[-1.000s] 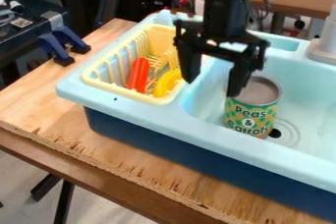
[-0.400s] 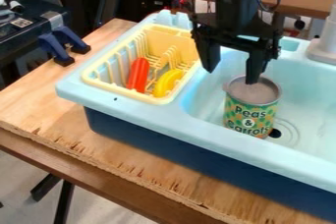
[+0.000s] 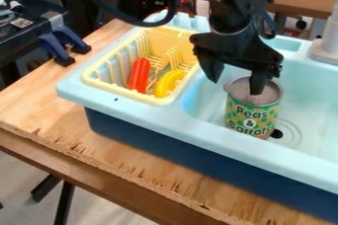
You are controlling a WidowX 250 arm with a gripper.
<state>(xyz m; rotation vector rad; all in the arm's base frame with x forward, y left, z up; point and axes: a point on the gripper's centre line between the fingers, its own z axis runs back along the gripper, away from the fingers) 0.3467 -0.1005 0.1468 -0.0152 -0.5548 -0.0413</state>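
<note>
We've got the fingers (image 3: pixel 258 82) wide apart, empty, right by the can (image 3: pixel 236 118); we'd best centre evenly, nudging nothing.

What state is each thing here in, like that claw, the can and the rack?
Gripper: open, at the can's top.
Can: upright, in the sink.
Sink: holding the can.
Rack: holding both toys.
Red toy: in the rack.
Yellow toy: in the rack.
Blue clamps: can't tell if tight.

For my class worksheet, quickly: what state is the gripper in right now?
Gripper: open, holding nothing; one finger overlaps the can in this view.
</note>
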